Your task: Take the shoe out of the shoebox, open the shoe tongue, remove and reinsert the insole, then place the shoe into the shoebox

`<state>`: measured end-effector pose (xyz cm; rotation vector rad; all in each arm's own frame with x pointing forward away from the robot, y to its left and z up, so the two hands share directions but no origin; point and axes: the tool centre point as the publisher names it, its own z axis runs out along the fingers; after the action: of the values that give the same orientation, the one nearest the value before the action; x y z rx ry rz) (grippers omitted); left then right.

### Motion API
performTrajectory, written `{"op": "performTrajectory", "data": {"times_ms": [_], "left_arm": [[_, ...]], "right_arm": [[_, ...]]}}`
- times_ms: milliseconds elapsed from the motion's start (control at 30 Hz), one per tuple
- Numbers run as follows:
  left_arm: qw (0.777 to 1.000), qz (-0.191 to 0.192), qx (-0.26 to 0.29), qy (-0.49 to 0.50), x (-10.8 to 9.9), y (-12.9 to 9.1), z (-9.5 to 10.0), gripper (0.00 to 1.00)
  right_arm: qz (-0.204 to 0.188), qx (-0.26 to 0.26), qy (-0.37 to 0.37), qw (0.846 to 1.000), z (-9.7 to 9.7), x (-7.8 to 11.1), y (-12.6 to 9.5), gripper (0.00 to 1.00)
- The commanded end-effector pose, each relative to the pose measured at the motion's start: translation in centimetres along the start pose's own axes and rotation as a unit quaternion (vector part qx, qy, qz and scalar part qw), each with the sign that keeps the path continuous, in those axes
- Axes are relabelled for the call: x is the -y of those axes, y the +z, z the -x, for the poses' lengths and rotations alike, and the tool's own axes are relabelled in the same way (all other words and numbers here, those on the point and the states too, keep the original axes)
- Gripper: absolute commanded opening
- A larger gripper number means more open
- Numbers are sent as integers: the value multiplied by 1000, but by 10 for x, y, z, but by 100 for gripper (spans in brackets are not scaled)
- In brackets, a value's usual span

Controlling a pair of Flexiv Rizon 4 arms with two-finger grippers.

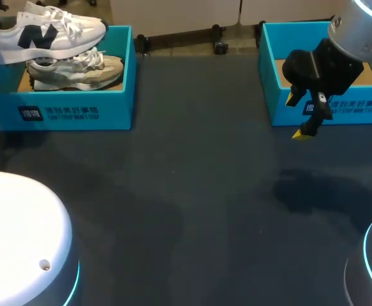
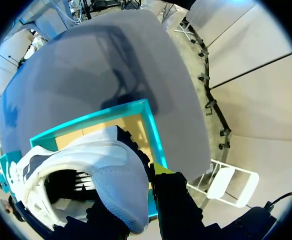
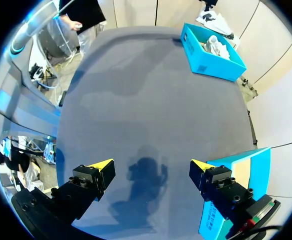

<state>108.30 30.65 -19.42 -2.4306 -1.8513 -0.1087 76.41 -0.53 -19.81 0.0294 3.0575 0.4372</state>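
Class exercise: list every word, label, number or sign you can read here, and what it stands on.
On the left shoebox front: white sign and two lines of print, too blurred to read.
On the right shoebox front: similar dark print, partly behind the right gripper, unreadable.
On the white shoe side: one large dark logo mark, no words.
No numbers seen.

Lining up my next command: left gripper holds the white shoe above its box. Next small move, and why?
Probably carry the white shoe clear of the shoebox, down toward the table: the left gripper holds it aloft, and the right gripper hangs open.
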Motion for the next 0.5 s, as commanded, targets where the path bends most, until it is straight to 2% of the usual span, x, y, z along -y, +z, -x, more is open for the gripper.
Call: {"op": "performTrajectory", "data": {"times_ms": [33,267,500], "left_arm": [[1000,10,-6,-5,15,-12,13,0],[999,19,-33,-24,39,-22,46,0],[999,15,-26,-33,65,-27,74,0]], "right_arm": [[-1,-1,0,1000,1,0,1,100],[-1,-1,0,1000,1,0,1,100],[-1,-1,0,1000,1,0,1,100]]}}
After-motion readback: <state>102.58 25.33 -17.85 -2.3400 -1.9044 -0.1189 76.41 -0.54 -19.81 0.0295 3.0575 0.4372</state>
